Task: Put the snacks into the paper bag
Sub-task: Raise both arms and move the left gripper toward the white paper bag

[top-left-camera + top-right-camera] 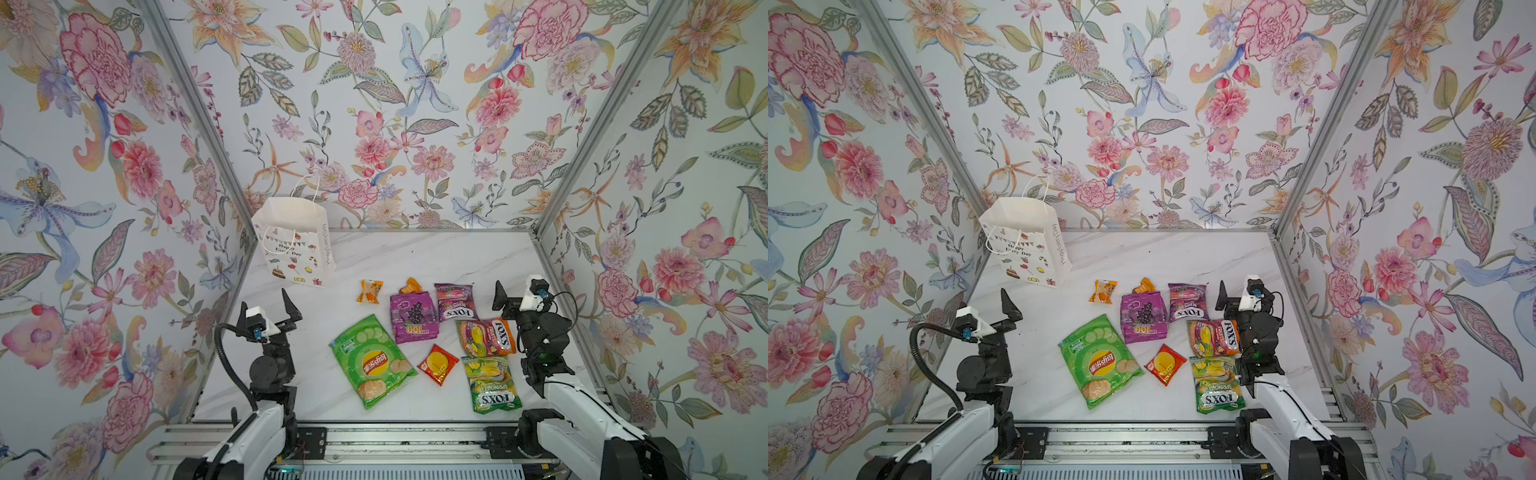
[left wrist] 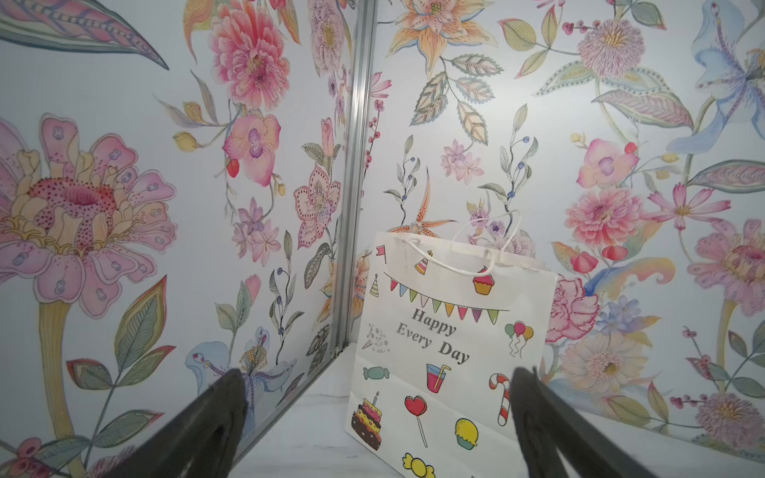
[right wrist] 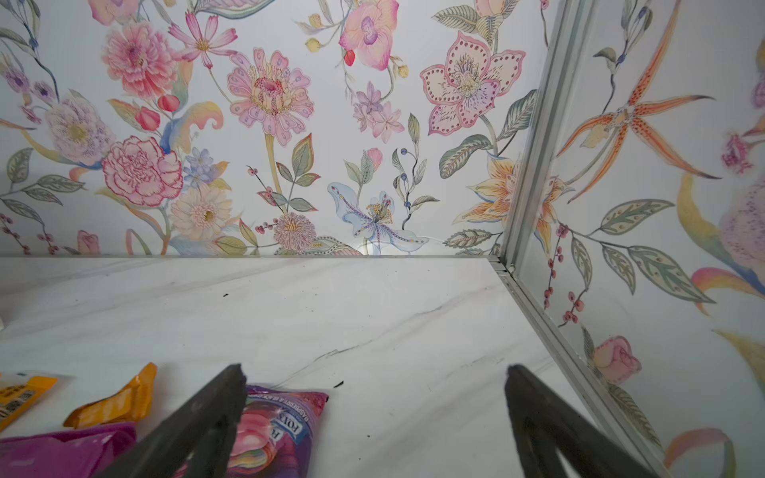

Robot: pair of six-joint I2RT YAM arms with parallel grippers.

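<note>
In both top views the paper bag [image 1: 295, 245] stood upright in the far left corner of the marbled bench [image 1: 415, 257]. It was white, with thin cord handles, a string of bunting, the words "Happy Every Day" and small party icons. The snacks [image 1: 1144, 328] lay outside it, spread over the middle and right of the bench, all of them glossy. The large green Lay's bag [image 1: 372, 361] was nearest my base, with the purple grape pack [image 1: 413, 318] beyond it and the small red pack [image 1: 438, 365] just beside them. The berry Fox's bag [image 1: 455, 301], the fruits Fox's bag [image 1: 486, 336] and the spring tea Fox's bag [image 1: 492, 384] ran in a column on the right. An orange pack [image 1: 370, 291] and a crumpled orange packet [image 1: 410, 286] lay at the far edge. My left tool [image 1: 293, 309] hung short of the paper bag with its fingers wide apart and empty. My right tool [image 1: 500, 297] hung beside the Fox's column, equally spread and empty. In the left wrist view the bag's printed face [image 2: 451, 343] showed between my spread fingers [image 2: 223, 405], with one handle drooped over the front. In the right wrist view my fingers [image 3: 215, 414] stood apart over bare bench, one of them covering part of the pink berry bag [image 3: 285, 426].
</note>
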